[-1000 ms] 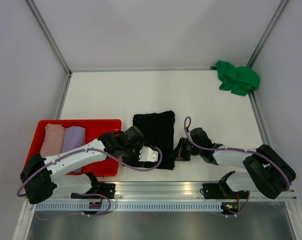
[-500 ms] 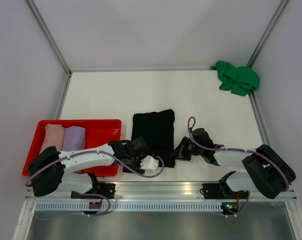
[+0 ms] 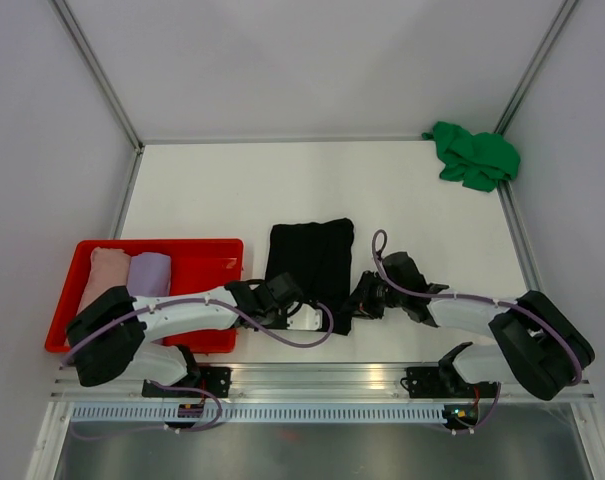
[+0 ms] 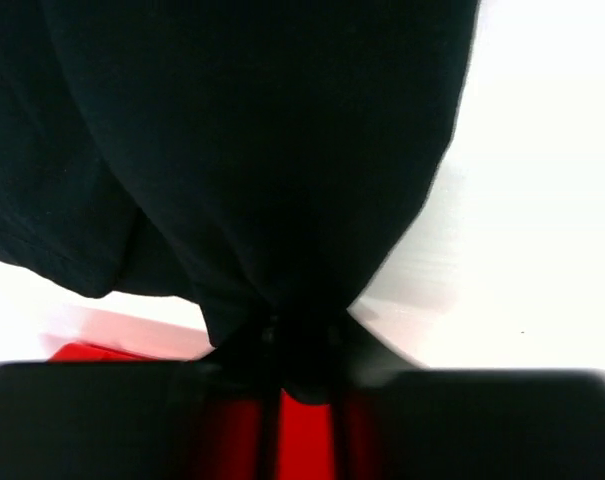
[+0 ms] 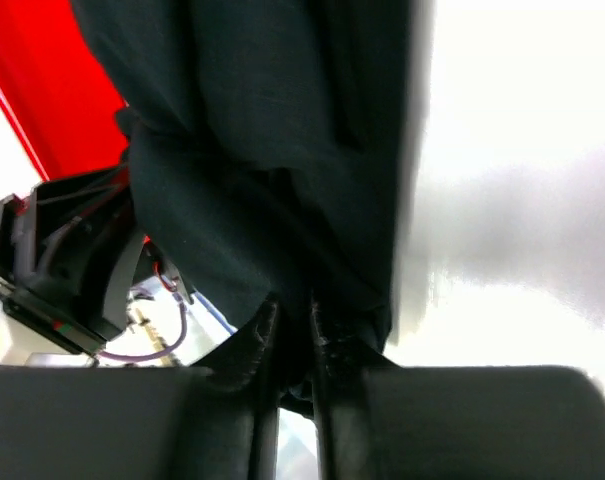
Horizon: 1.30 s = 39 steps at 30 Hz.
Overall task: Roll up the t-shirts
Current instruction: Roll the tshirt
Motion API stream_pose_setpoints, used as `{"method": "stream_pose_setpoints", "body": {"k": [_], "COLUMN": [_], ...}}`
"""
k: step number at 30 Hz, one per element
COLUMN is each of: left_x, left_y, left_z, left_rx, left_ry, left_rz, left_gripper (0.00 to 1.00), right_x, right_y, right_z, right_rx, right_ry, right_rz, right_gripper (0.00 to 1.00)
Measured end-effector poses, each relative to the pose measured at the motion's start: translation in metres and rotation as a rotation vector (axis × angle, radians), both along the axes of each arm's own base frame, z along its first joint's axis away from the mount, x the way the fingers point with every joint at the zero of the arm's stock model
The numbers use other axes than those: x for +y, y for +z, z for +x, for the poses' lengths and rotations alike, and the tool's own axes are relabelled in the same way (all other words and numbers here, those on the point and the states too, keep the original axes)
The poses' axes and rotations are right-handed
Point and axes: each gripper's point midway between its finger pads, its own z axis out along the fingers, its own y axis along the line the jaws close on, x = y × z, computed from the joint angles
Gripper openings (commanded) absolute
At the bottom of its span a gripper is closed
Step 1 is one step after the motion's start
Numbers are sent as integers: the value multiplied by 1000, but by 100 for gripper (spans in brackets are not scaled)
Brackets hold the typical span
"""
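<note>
Gripping, left claw [image 4: 297,332]: clamped on the near left edge of the black tee [image 3: 307,262]. The cloth draws to a point where the fingers meet, though the fingers themselves show only dark and blurred in the wrist view.
Right claw [image 5: 294,335]: fingers nearly together, with a fold of the black tee's near right edge caught in the narrow gap between them.
Black tee: folded to a rough rectangle in the middle of the desk [image 3: 282,185], its long side running away from the arms. The far part lies flat; the near edge is gathered at both claws.
Arms: both reach low over the desk and point inward toward each other. The left comes in past the tray and the right from the right base. The claws are near each other at the tee's near edge, not touching.
Green tee [image 3: 474,157]: a crumpled heap in the far right corner, well apart from everything else.
Pink tee [image 3: 104,272]: a rolled-looking bundle at the left end of the tray.
Lavender tee [image 3: 149,272]: a like bundle just beside the pink one, on its right, touching it.
Tray [image 3: 204,262]: red, at the near left of the desk. Its right half is bare, and the left arm crosses its near edge.
</note>
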Motion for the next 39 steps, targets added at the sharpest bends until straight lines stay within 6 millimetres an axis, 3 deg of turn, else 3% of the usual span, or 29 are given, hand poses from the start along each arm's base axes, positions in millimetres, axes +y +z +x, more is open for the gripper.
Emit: {"method": "stream_pose_setpoints", "body": {"k": [1, 2, 3, 8, 14, 17, 21, 27, 34, 39], "left_x": [0, 0, 0, 1, 3, 7, 17, 27, 33, 34], "left_y": [0, 0, 0, 7, 33, 43, 47, 53, 51, 50], "left_z": [1, 1, 2, 8, 4, -15, -49, -70, -67, -66], "left_rx": [-2, -1, 0, 127, 306, 416, 568, 675, 694, 696], "left_ry": [1, 4, 8, 61, 5, -72, -152, -190, -177, -179], "left_rz": [-2, -4, -5, -54, -104, -106, -86, -87, -94, -94], "left_gripper": [3, 2, 2, 2, 2, 2, 2, 2, 2, 2], "right_x": [0, 0, -1, -8, -20, -10, 16, 30, 41, 41], "right_y": [2, 5, 9, 32, 59, 79, 99, 90, 74, 57], "right_z": [2, 4, 7, 21, 24, 11, -26, -52, -90, -102], "right_rx": [-14, -37, -63, -229, -451, -637, -830, -935, -971, -967], "right_ry": [10, 21, 33, 100, 190, 289, 479, 645, 797, 823], "right_rz": [-8, -21, -33, -116, -205, -230, -187, -194, -133, -166], "right_gripper": [29, 38, 41, 49, 57, 59, 61, 63, 65, 66]}}
